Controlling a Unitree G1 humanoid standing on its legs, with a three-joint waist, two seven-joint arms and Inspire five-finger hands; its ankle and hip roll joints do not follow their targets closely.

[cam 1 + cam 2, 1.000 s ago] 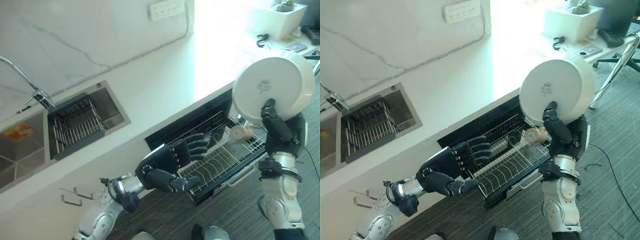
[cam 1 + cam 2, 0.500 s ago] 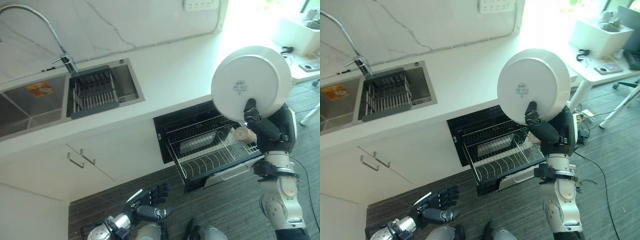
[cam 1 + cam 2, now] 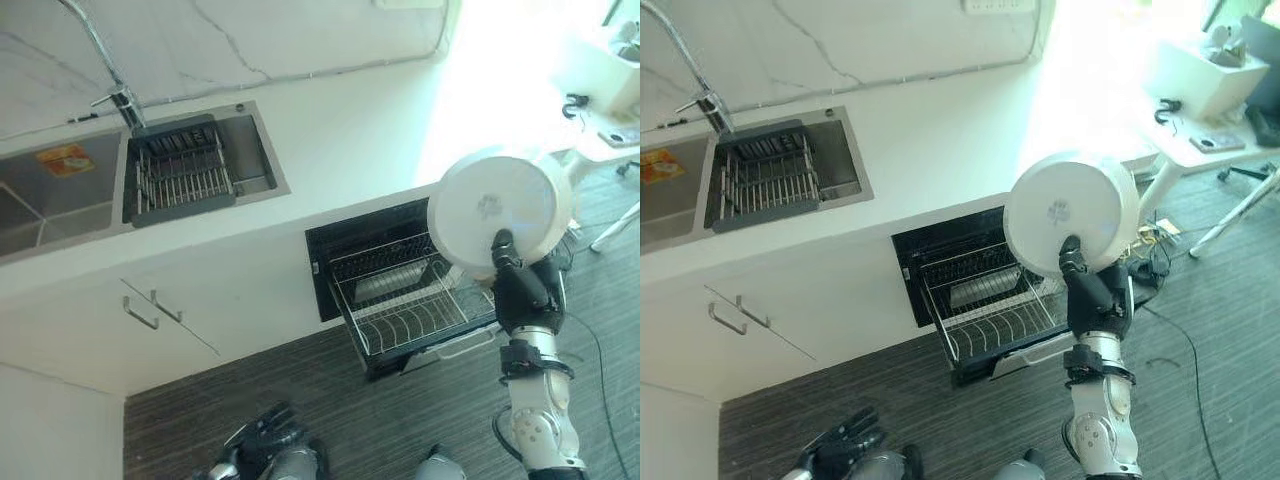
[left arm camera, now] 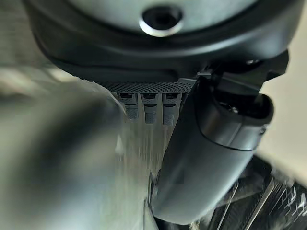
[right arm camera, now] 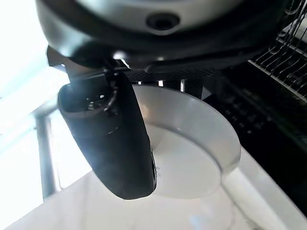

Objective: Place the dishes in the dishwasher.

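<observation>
Left eye view: from the head, high up, looking steeply down on the bench (image 3: 330, 150), the sink (image 3: 150, 175) and the open dishwasher (image 3: 400, 285).
Right eye view: the same downward look from slightly aside; the dishwasher rack (image 3: 985, 310) sits nearer its centre.
Shared by both eyes: bench, sink, dishwasher, floor (image 3: 1200, 380), raised plate (image 3: 1070, 213).
Left wrist view: very close along the left robot hand (image 4: 211, 143), low by the floor.
Right wrist view: very close along the right robot hand (image 5: 112, 139), facing the plate, with the rack at one edge.
</observation>
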